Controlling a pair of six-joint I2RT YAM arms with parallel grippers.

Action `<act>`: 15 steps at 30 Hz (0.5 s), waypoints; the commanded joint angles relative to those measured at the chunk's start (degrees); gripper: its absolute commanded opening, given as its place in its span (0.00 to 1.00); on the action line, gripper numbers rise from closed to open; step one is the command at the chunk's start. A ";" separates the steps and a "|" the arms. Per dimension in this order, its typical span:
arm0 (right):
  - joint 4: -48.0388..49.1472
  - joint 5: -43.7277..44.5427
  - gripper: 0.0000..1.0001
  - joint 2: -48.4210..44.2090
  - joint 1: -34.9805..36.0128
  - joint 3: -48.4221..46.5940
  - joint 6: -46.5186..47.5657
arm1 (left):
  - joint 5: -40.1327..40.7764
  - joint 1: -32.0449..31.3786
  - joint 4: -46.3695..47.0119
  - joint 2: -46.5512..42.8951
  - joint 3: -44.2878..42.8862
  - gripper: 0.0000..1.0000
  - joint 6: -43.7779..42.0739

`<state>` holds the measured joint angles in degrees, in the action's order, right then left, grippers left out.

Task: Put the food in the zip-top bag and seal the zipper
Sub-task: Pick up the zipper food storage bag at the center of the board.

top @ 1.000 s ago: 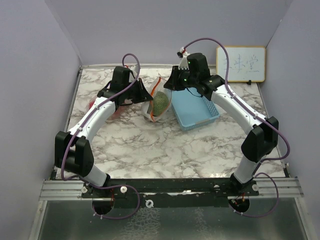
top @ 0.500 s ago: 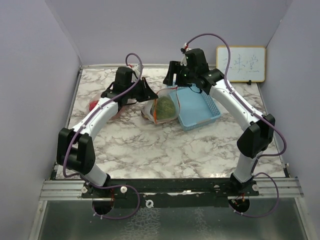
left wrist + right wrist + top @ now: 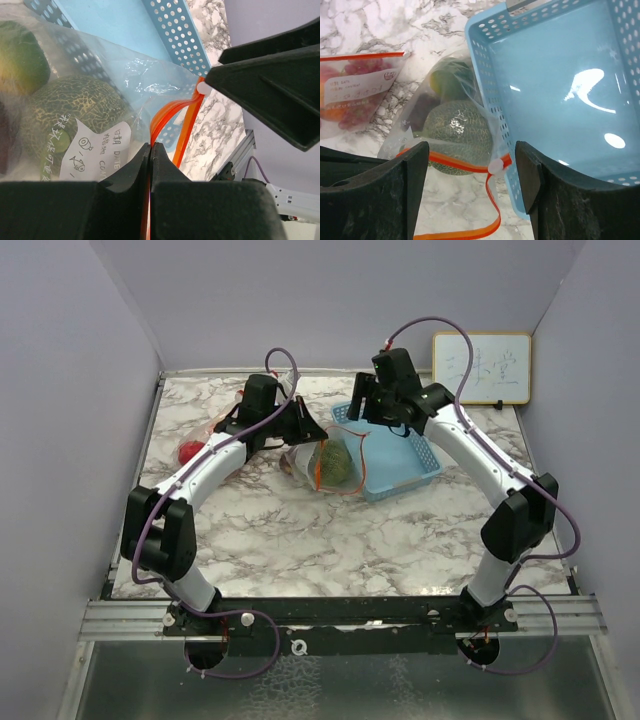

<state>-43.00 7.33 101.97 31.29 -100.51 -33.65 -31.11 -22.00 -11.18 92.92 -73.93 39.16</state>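
Observation:
The clear zip-top bag (image 3: 322, 468) lies beside the blue basket, with its orange zipper (image 3: 170, 114) partly apart. Inside it are food pieces: a grey-green melon (image 3: 457, 131), a yellow-green fruit (image 3: 447, 79) and a dark purple fruit (image 3: 420, 107). My left gripper (image 3: 151, 146) is shut on the bag's orange zipper edge. My right gripper (image 3: 470, 161) hangs open just above the white zipper slider (image 3: 495, 166), touching nothing. A red fruit (image 3: 187, 451) lies on the table at the far left.
The blue mesh basket (image 3: 400, 458) stands right of the bag, against it. A second flat bag with small red pieces (image 3: 355, 95) lies on the marble to the left. A whiteboard (image 3: 481, 368) leans at the back right wall.
My right gripper has opened and let go of the zipper, then drawn back slightly right. The left arm has carried the bag's edge right, and the bag has tipped toward the near side.

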 commanded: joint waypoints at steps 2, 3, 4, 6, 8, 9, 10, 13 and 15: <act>-4.60 4.15 0.69 -5.47 0.00 2.69 -5.32 | -2.32 -0.24 1.85 0.33 -1.87 0.00 0.21; -4.94 3.31 0.69 -5.90 0.00 3.93 -7.29 | -2.43 -0.24 1.74 0.33 -1.80 0.00 0.20; -4.84 2.30 0.69 -6.44 0.01 5.47 -9.35 | -2.58 -0.24 1.68 0.40 -1.67 0.00 0.17; -2.50 0.64 0.68 -7.50 0.00 8.96 -13.07 | -2.80 -0.29 1.47 0.61 -1.58 0.00 0.10; 0.28 -1.12 0.67 -7.88 0.00 11.43 -15.97 | -3.13 -0.32 1.17 0.90 -1.72 0.00 0.05; 1.05 -2.08 0.66 -7.72 0.00 11.82 -16.97 | -3.29 -0.45 0.95 1.05 -1.94 0.00 -0.07; 1.37 -3.08 0.65 -7.24 0.00 11.91 -17.96 | -3.32 -0.48 0.74 1.15 -2.15 0.00 -0.20; 2.16 -5.29 0.64 -5.96 -0.07 12.02 -20.57 | -3.32 -0.50 0.52 1.15 -2.19 0.00 -0.48; 3.55 -5.01 0.63 -5.69 -0.07 12.53 -22.02 | -3.33 -0.51 0.61 1.16 -2.20 0.00 -0.52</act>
<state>-44.10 5.02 95.55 31.29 -88.27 -49.60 -32.62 -22.26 -11.25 93.84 -74.41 39.13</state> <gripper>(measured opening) 0.644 0.014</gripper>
